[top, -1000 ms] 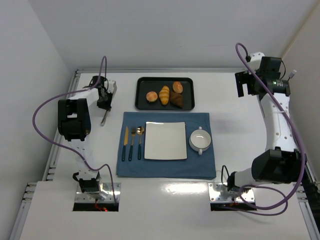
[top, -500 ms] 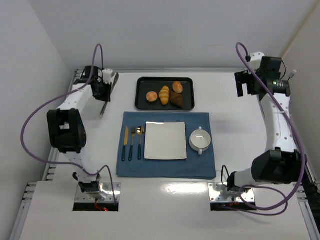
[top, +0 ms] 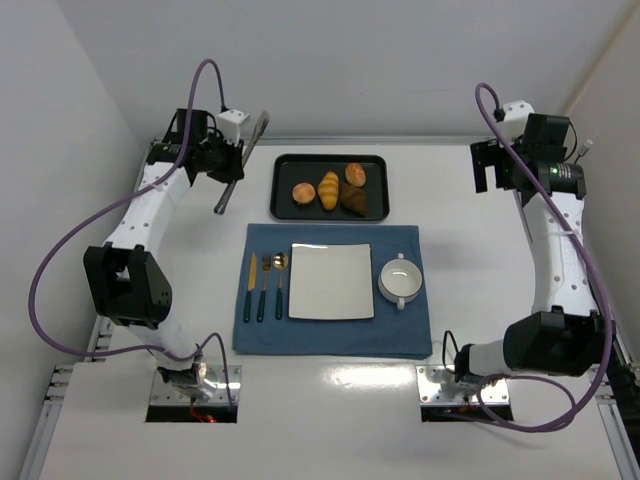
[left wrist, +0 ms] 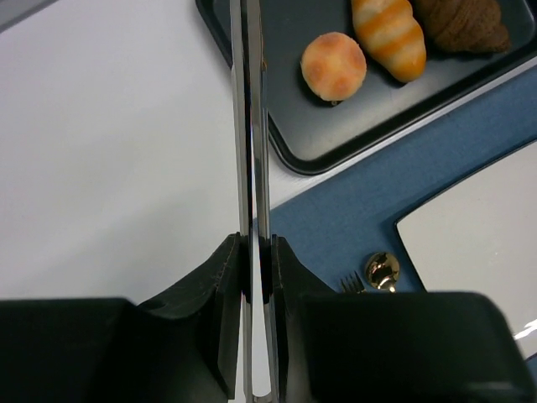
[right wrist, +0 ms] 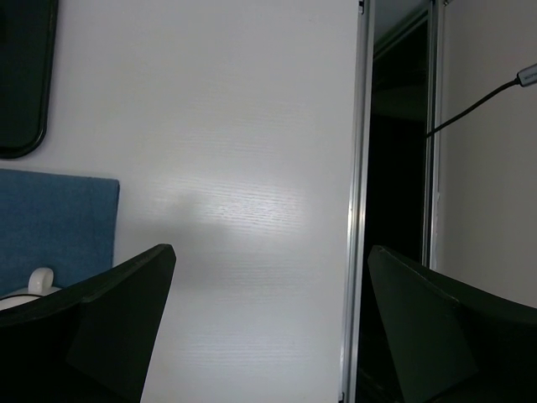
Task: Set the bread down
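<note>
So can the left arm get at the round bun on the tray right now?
Probably yes. The left gripper, shut on the tongs, is beside the tray, and the bun lies at that end with nothing over it; the striped roll sits close beside it.

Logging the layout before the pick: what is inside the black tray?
The black tray holds four pastries: the bread, a striped yellow roll, a dark croissant and a second bun. Anything beneath them is hidden.
</note>
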